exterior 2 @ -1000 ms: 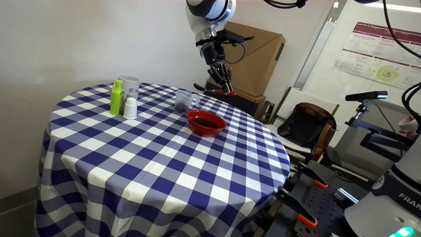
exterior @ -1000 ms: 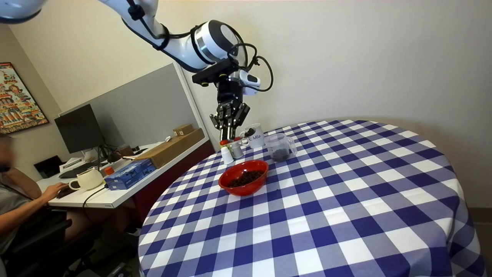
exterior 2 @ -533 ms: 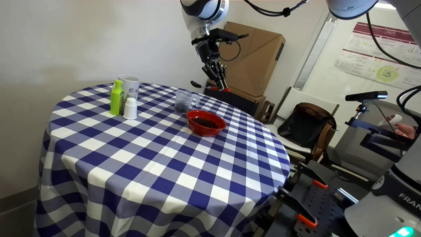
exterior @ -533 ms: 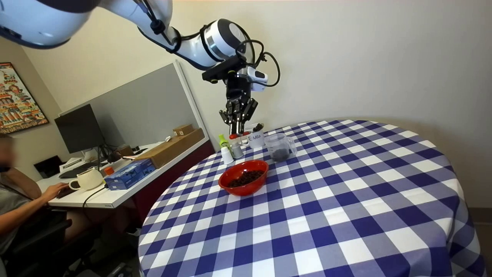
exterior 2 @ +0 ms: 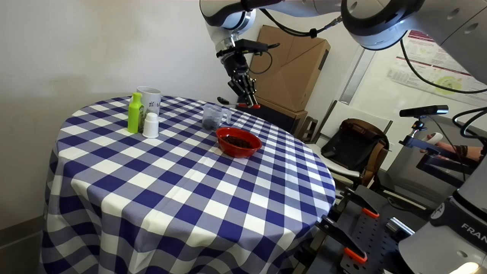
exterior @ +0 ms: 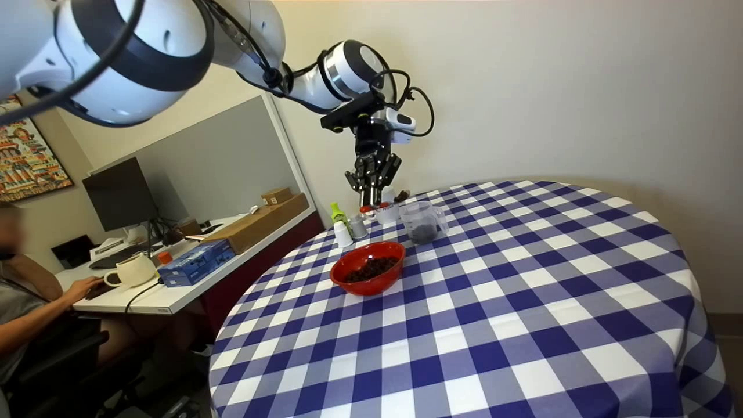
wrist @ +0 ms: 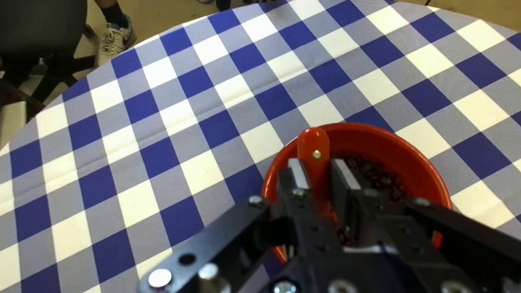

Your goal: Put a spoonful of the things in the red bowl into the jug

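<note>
My gripper point(exterior: 370, 200) is shut on the red handle of a spoon, above the table in both exterior views point(exterior 2: 251, 103). In the wrist view the handle point(wrist: 314, 148) sits between the fingertips point(wrist: 319, 175). The spoon's dark head point(exterior 2: 223, 100) appears just above the clear jug's rim in an exterior view; in an exterior view it is left of the jug point(exterior: 424, 217). I cannot tell what the spoon carries. The jug point(exterior 2: 212, 116) has dark contents at its bottom. The red bowl point(exterior: 367, 288) point(exterior 2: 236, 152) holds dark beans point(wrist: 380, 175) and stands nearer the front than the jug.
A white mug point(exterior 2: 150, 97), a green bottle point(exterior 2: 134, 114) and a white shaker point(exterior 2: 151, 127) stand together; a grey shaker point(exterior: 358, 226) is beside them. A blue checked cloth point(exterior: 493, 325) covers the round table. A desk point(exterior: 139, 296) with a seated person is beyond the table.
My gripper and spoon have moved right in an exterior view and left in an exterior view, rising a little and then dropping slightly. The bowl and jug have not moved.
</note>
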